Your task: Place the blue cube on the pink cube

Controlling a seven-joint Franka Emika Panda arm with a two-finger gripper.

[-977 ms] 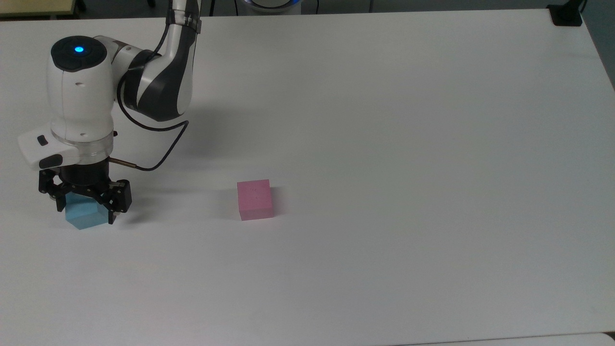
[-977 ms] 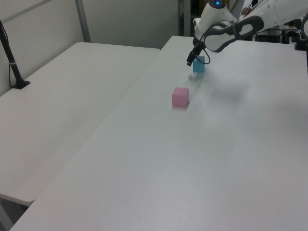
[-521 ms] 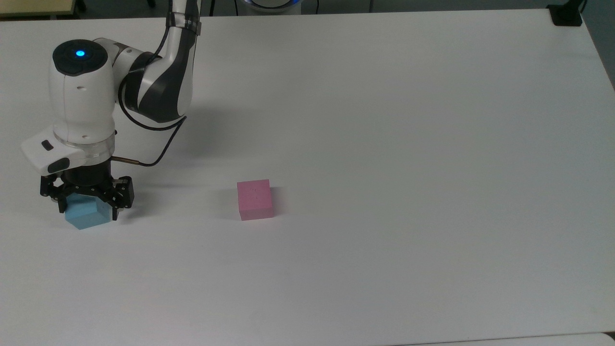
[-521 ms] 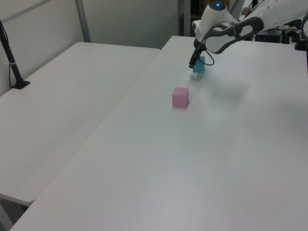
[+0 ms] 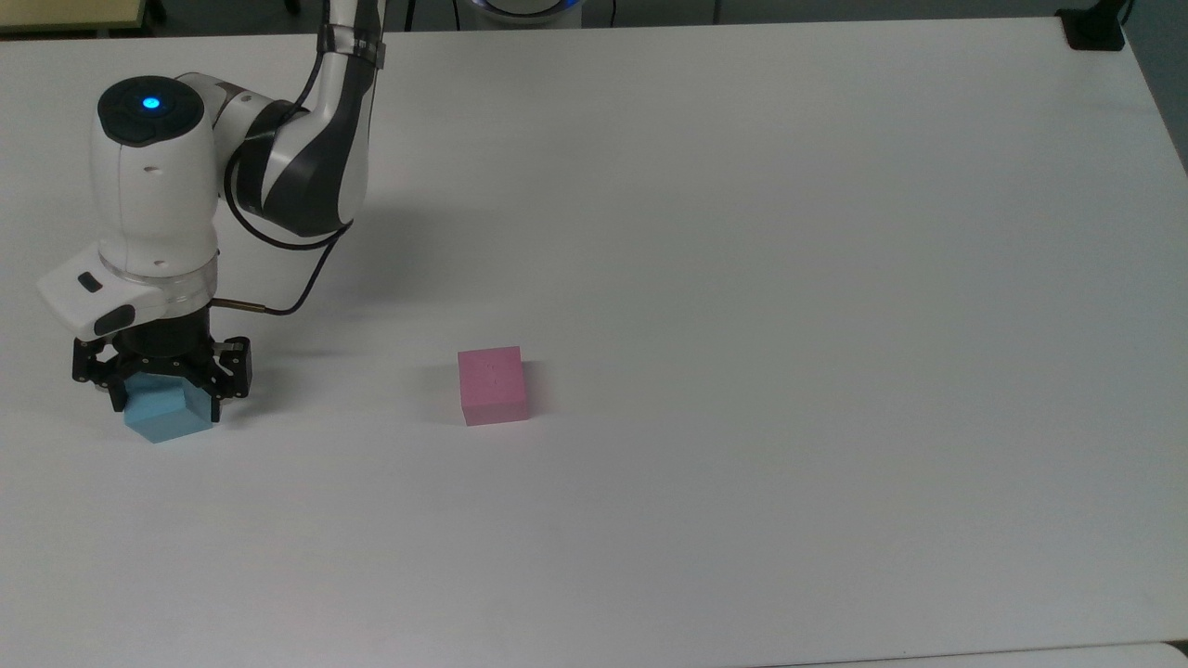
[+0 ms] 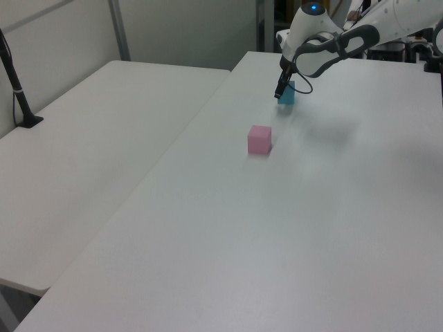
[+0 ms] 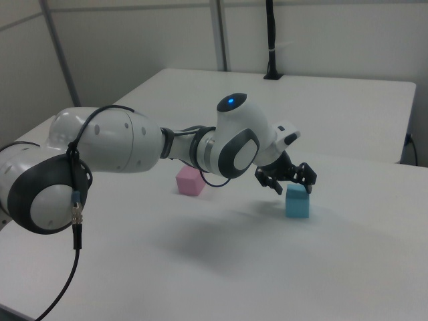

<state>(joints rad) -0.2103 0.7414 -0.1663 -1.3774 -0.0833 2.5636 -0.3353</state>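
- Sky-blue, the blue cube (image 5: pixel 165 412) sits on the white surface (image 5: pixel 742 278) at the top view's far left.
- Black jaws of the gripper (image 5: pixel 160 376) hang spread just over the blue cube's top, straddling it, clenched on nothing.
- Well apart, toward the top view's middle, the pink cube (image 5: pixel 493 385) rests alone on the surface.
- From the right view, the gripper (image 7: pixel 286 177) hovers above the blue cube (image 7: pixel 297 201).

A white desk (image 5: pixel 742 232) carries two small cubes: the blue cube (image 5: pixel 165 414) near the top view's left edge, the pink cube (image 5: pixel 493 386) (well apart) toward the middle.
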